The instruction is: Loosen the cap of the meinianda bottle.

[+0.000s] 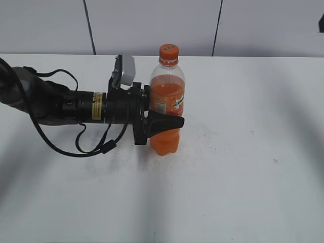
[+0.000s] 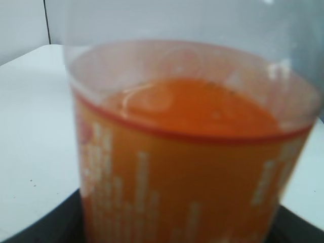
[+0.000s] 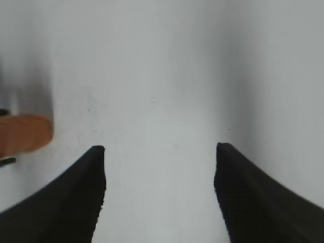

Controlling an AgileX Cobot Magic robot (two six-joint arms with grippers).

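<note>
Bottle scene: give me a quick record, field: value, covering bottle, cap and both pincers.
bottle: upright on the white table, part full of orange drink
cap: orange, on the bottle's neck, nothing touching it
left pincer: closed around the bottle's lower half from the left side
right pincer: open, empty, over bare table; only a tip seen in the exterior view
left wrist view: filled by the bottle up close, drink level visible
</note>
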